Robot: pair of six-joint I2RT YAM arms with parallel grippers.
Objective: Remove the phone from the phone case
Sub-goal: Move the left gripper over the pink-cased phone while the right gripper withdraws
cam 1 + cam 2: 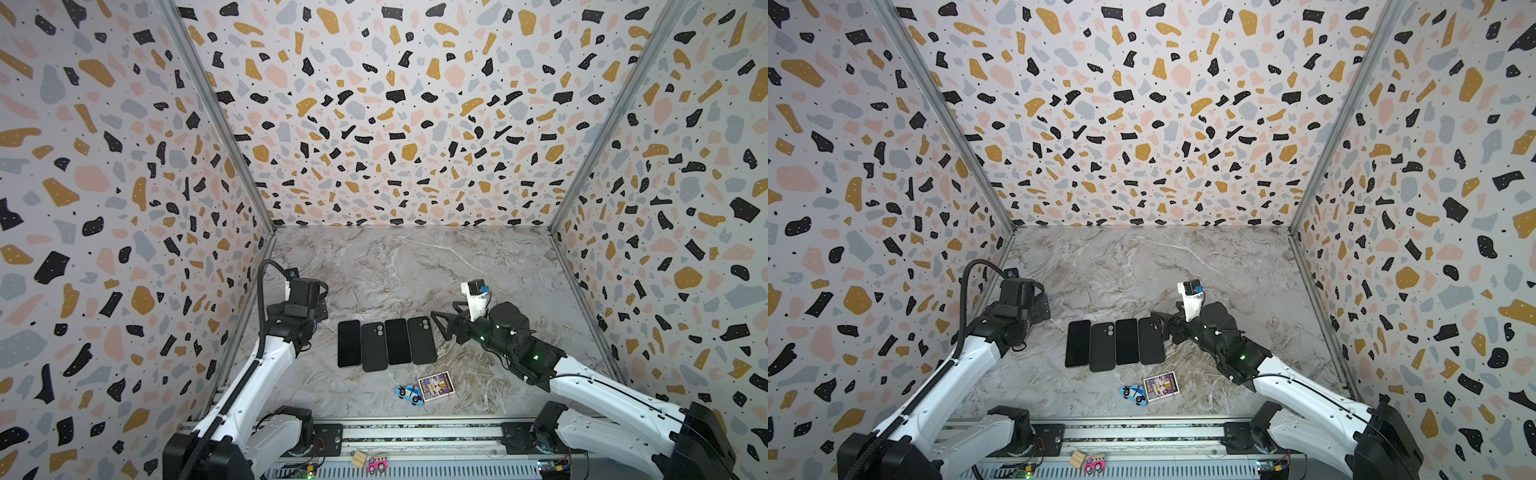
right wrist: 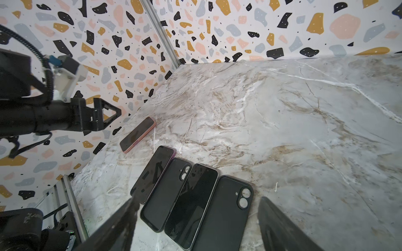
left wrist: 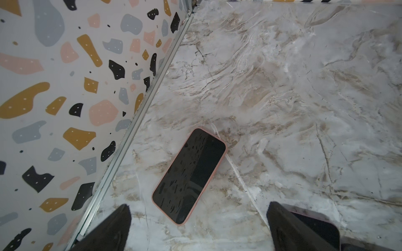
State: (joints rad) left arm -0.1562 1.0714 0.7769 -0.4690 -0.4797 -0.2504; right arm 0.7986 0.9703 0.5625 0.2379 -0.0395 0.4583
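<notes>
Just ahead of the left claw (image 3: 199, 205), jaws wide, empty; pink-cased phone (image 3: 188, 176), lying flat

Left arm (image 1: 270, 365): white links, reaching forward from its base at the near edge, black wrist bent low on the left side.
Left gripper (image 3: 199, 205): black fingers (image 3: 108, 228) spread wide, nothing between them.
Right arm (image 1: 602, 386): reaching from the near right, forearm angled inward toward the centre.
Right gripper (image 1: 439, 326): held well above the table, pointing left, jaws well apart, nothing clamped.
</notes>
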